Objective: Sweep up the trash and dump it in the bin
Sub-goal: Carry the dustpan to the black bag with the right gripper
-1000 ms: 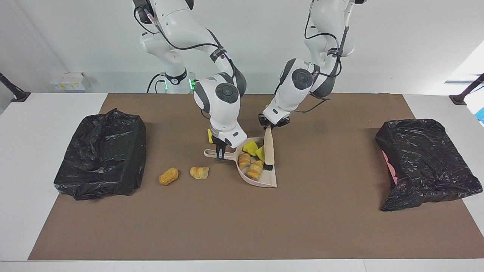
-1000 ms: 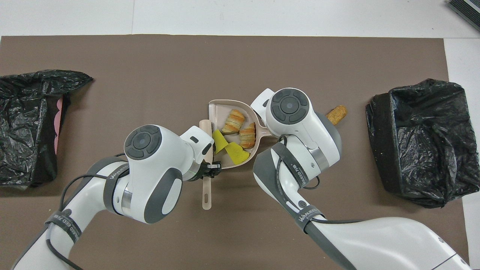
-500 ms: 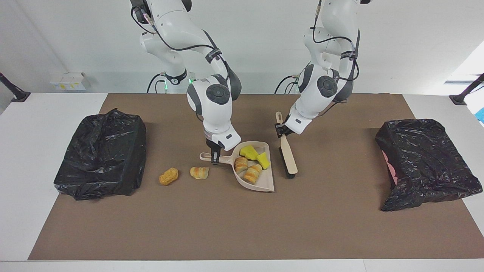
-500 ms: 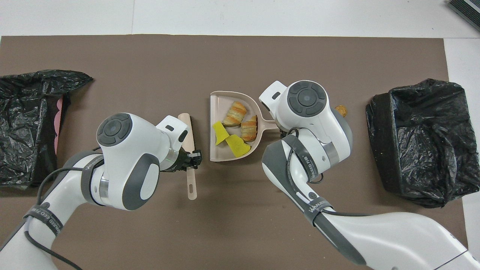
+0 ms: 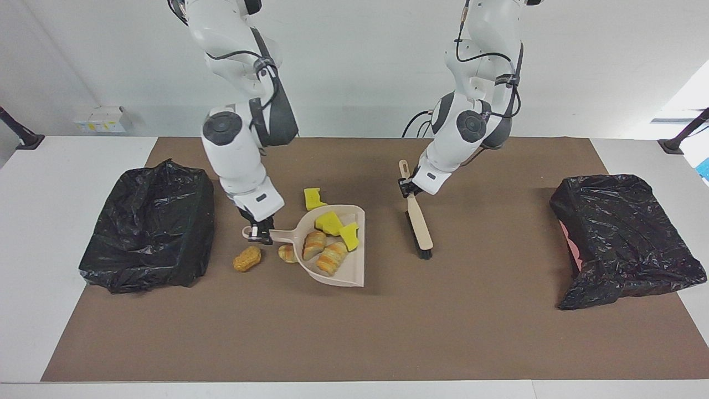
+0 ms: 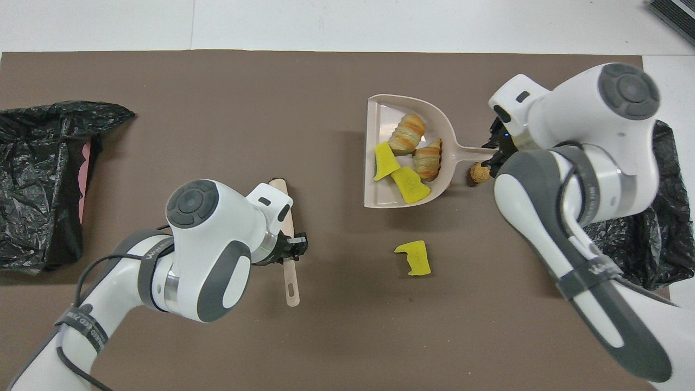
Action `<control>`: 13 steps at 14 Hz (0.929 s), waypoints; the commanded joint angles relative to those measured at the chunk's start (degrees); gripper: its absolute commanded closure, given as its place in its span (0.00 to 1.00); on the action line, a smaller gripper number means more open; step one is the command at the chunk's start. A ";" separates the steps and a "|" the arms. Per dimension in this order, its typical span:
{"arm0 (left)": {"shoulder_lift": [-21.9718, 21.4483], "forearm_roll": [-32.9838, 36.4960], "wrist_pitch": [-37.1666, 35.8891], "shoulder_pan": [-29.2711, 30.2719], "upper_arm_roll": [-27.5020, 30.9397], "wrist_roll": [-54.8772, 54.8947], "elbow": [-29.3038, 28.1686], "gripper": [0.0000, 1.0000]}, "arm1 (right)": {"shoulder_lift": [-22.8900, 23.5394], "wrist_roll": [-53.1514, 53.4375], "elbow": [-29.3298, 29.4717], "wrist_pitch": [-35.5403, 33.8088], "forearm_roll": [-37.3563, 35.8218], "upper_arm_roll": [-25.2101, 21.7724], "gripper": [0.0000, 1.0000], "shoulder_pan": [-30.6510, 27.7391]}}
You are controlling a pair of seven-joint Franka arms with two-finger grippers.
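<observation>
The right gripper is clamping the loaded dustpan by its handle while the left gripper is gripping the brush.

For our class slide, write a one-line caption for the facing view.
Right gripper carries the loaded beige plastic dustpan while left gripper holds the beige-handled brush.

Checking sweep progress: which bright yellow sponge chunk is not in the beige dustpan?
The yellow sponge chunk lying on the brown mat, nearer the robots than the beige dustpan; the other two sit inside it.
</observation>
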 commanded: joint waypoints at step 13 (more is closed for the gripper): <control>-10.44 0.42 18.85 -23.28 0.06 -15.31 -18.74 1.00 | -7.88 -43.70 -0.28 -8.14 -7.66 0.03 1.00 -35.19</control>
